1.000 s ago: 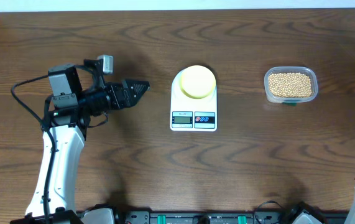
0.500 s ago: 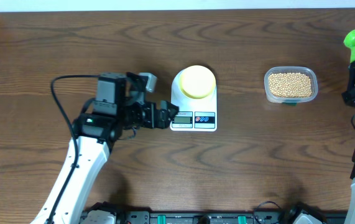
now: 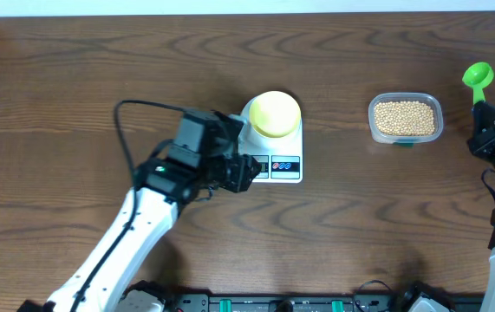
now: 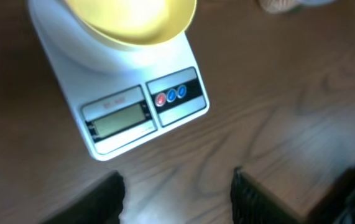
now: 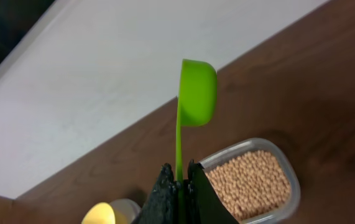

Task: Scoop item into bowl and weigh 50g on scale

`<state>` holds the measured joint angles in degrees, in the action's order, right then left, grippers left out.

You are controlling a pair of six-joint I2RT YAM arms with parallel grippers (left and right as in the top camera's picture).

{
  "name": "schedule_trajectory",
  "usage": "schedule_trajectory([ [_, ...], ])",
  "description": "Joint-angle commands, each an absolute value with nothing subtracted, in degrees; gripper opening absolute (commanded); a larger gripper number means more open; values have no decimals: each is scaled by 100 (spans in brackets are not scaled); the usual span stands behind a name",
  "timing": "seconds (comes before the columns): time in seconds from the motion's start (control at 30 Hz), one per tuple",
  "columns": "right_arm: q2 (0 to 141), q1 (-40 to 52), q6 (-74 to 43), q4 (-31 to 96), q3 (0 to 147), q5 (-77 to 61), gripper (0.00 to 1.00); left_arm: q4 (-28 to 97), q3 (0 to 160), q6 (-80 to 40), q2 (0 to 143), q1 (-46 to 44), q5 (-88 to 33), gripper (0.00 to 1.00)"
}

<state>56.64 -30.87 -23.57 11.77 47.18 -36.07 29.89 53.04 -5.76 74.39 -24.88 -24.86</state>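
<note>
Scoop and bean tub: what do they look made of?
The scoop looks like moulded plastic: uniform bright green, smooth, faintly glossy, thin handle. The tub looks like thin clear plastic: rounded corners, see-through rim, beans visible through its wall; glass seems unlikely, though not excluded.

You are looking at a dark brown wood-grain table (image 3: 74,69) that spreads flat under both sets of jaws. Between the jaws of the left gripper (image 4: 177,186), a pale sheen of light (image 4: 146,211) lies on the wood. Beyond the tips of the right gripper (image 5: 178,177), the table's far edge meets a plain white surface (image 5: 102,81); up and to the left of those jaws, a dark corner (image 5: 3,25) cuts in. From above, that white shows as a thin strip (image 3: 230,7).
</note>
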Motion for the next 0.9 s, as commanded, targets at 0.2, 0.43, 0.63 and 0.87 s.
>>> schedule_trajectory([
  [0.2, 5664, -3033, -1925, 1356, 4805, -3638, 2, 2519, 5336, -528, 8066, -3037, -1236, 7],
  [0.43, 5664, -3033, -1772, 1374, 4805, -3636, 1, 2209, 5336, -589, 8694, -3074, -1236, 7],
  [0.63, 5664, -3033, -1747, 1376, 4805, -3632, 1, 1584, 5336, -633, 9102, -3085, -1236, 7],
  [0.87, 5664, -3033, -1660, 1376, 4805, -3544, 1, 1125, 5336, -626, 9358, -3301, -1234, 7],
])
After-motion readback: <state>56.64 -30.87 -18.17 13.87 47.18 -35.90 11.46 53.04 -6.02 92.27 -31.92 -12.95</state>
